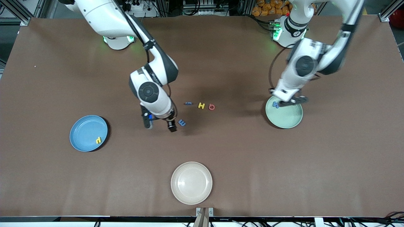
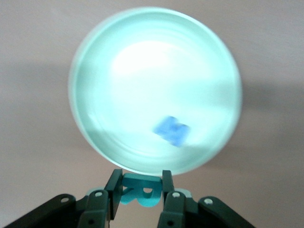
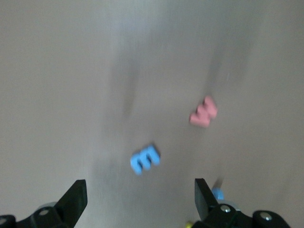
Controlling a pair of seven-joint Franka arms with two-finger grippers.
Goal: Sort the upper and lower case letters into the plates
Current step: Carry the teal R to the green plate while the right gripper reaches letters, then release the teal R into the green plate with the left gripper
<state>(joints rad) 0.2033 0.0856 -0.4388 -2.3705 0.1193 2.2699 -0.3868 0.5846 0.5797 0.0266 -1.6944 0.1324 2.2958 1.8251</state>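
L gripper (image 2: 138, 190) is clamped on a teal letter R (image 2: 137, 192), pinched between both fingers (image 2: 114, 192). In the L wrist view the R sits across the jaws and reads sideways. The gripper hangs over the mint green plate (image 1: 288, 121), at the rim toward the robots' bases. A blue letter (image 1: 276, 104) already lies flat in that plate near the same rim; in the wrist view it's a blurred block set on a slant, so its long axis runs diagonal, shape not readable. The plate sits toward the L arm's end of the table.

R gripper (image 1: 159, 121) has its jaws spread wide w/ nothing between them, low over the table mid-way along it. A blue E (image 1: 181, 122) lies flat just beside it, tilted; in the R wrist view its prongs point obliquely. A salmon letter (image 3: 204, 112) shows in that view only, apart from the E, long axis slanted.

Farther from the front camera than the E, three letters lie in a row: a small blue one (image 1: 188, 103), a yellow H (image 1: 201, 105) slightly tilted, then a red round one (image 1: 211, 107).

Blue plate (image 1: 82, 130) sits toward the R arm's end, w/ a yellow letter (image 1: 98, 140) inside near the rim. Cream plate (image 1: 191, 182) is nearest the front camera.
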